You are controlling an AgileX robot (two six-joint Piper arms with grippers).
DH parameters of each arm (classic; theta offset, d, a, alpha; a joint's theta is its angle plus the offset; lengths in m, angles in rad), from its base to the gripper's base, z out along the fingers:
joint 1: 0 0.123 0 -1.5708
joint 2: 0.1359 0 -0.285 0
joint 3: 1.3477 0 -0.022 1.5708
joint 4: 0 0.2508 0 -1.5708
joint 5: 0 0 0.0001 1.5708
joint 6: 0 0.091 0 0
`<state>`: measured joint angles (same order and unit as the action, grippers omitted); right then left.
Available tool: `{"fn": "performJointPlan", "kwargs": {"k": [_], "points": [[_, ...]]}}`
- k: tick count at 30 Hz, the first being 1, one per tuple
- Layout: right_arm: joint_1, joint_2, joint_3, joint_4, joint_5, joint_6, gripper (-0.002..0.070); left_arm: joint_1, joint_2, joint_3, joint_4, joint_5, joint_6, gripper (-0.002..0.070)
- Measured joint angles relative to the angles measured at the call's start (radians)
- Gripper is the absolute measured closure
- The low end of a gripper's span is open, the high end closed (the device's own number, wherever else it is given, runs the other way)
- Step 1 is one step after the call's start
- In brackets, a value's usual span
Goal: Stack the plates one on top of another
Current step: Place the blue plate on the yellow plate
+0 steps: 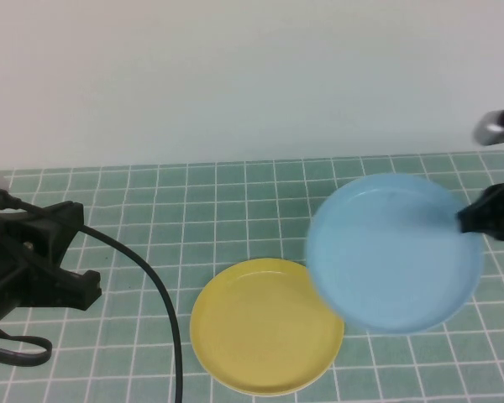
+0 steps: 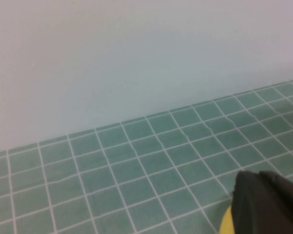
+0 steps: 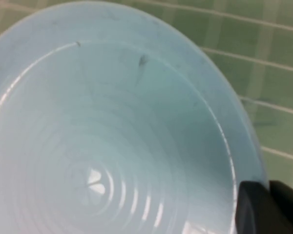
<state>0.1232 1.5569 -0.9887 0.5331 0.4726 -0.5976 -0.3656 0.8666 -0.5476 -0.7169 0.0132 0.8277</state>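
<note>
1. We see our right end effector (image 1: 473, 220) at the right edge of the high view, clamped shut on the right-hand rim of the light blue plate (image 1: 392, 252). The plate is carried clear of the green tiled table (image 1: 235, 210), tilted a little, and its near-left edge overlaps the far-right rim of the yellow plate (image 1: 265, 332) in that view.

2. In the right wrist view the light blue plate (image 3: 112, 131) fills almost the whole picture, with one dark finger (image 3: 263, 209) pinching its rim at the corner.

3. The yellow plate lies flat on the table, near the front and about the middle. We cannot find a white plate in any view.

4. Our left end effector (image 1: 63, 285) hovers high at the left side, fingers closed on nothing, well apart from both plates. Its wrist view shows only tiles, the wall and a sliver of the yellow plate (image 2: 226, 222) beside a dark finger (image 2: 268, 204).

5. The relation that matters: the yellow plate lies to the left of and nearer than our right end effector. Being round, the plates have no long axis to line up; only the centres count. We judge the carried plate must go further left and toward us, then level and lower, and that the right arm is plainly the one to do it.
</note>
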Motion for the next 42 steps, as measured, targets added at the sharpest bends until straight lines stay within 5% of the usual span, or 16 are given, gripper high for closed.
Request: {"fn": "performJointPlan", "kwargs": {"k": [11, 36, 42], "points": [[0.336, 0.171, -0.108, 0.021, -0.022, 0.04, 0.0663, 0.0, 0.0, 0.0, 0.0, 0.0, 0.004, 0.0676], [0.35, 0.39, -0.241, -0.05, 0.013, 0.057, 0.0661, 0.0, -0.001, 0.0, 0.0, 0.0, 0.015, 0.0676], [0.35, 0.39, -0.241, -0.075, 0.009, 0.034, 0.058, 0.0, -0.001, 0.001, 0.0, 0.0, 0.015, 0.0676]]}}
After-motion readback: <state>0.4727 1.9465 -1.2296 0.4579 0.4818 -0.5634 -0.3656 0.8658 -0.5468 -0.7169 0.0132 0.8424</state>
